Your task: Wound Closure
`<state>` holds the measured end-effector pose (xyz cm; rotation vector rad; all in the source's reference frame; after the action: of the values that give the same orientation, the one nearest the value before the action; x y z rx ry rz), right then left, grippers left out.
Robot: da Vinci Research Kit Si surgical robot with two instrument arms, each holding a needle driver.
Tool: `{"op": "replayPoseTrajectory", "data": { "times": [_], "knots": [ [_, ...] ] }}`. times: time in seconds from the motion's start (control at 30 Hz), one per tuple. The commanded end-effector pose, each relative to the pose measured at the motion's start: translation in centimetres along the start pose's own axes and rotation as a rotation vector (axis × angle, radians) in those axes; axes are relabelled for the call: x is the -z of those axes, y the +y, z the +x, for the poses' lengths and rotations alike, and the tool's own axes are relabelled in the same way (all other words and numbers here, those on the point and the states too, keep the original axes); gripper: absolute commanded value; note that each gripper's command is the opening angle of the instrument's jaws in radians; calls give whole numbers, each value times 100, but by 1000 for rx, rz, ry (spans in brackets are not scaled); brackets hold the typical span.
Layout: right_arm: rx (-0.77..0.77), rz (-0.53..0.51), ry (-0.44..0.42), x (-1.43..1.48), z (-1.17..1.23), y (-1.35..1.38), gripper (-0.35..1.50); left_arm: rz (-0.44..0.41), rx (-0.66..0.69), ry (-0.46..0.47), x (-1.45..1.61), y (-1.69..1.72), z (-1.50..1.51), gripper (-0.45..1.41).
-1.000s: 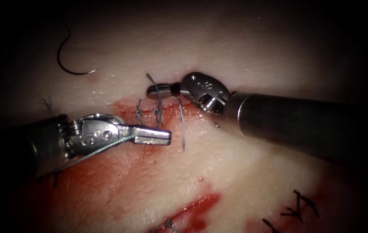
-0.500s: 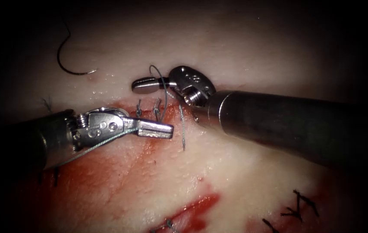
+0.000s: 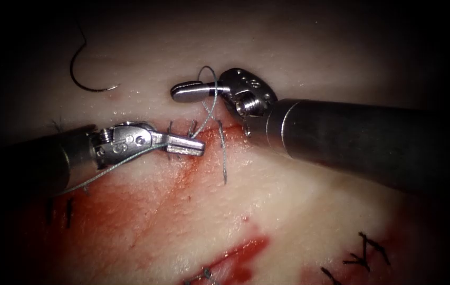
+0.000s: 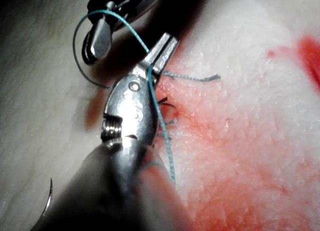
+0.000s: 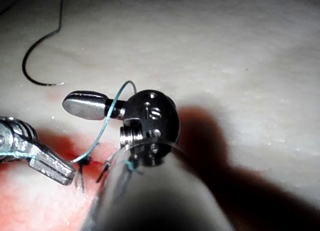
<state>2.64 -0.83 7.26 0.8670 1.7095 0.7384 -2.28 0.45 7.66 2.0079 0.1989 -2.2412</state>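
Left tool [image 3: 190,146] clamps thread [image 3: 210,108] at cut in tissue [image 3: 298,211], probably anchoring strand. Thread loops around right tool [image 3: 190,92], jaws closed, nothing seen between them, likely for knot. Needle [image 3: 85,71] lies free on tissue, upper left, parked clear of both tools.

Both tools, left tool [image 3: 185,145] and right tool [image 3: 193,91], polished glossy metal; shafts [image 3: 351,140] dull brushed grey; tissue [image 3: 298,206] moist, glistening, finely pebbled; thread [image 3: 222,153] thin matt fibre; needle [image 3: 85,79] dark wire.

Surgical training bench, pork tissue [image 3: 309,206] with stitched cuts, curved needle [image 3: 85,74] lying loose, red fluid [image 3: 130,211]
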Motion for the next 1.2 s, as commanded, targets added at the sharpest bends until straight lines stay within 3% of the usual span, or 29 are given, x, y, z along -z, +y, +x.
{"op": "replayPoseTrajectory", "data": {
  "times": [0.03, 0.23, 0.5, 0.57, 0.73, 0.9, 1.07, 1.2],
  "knots": [
    [12, 6, -4, -5, 0, 6, -35, 8, -5, -6, -4, -9, -7, -45],
    [53, 32, -48, 2, 1, 3, -35, 27, -13, -59, -8, -18, -28, -45],
    [176, 180, -250, 7, -1, -2, -35, 33, -19, -106, -13, -29, -47, -45],
    [218, 254, -345, 9, -2, -6, -35, 31, -24, -142, -13, -31, -55, -45],
    [299, 388, -489, 10, -6, -14, -35, 42, -30, -189, -13, -32, -69, -45],
    [366, 494, -582, 6, -11, -21, -35, 52, -30, -214, -14, -31, -75, -45],
    [435, 514, -663, -3, -16, -22, -1, 54, -25, -225, -15, -30, -74, -45],
    [491, 516, -761, -11, -21, -21, 36, 48, -23, -236, -16, -28, -72, -45]
  ]
}}
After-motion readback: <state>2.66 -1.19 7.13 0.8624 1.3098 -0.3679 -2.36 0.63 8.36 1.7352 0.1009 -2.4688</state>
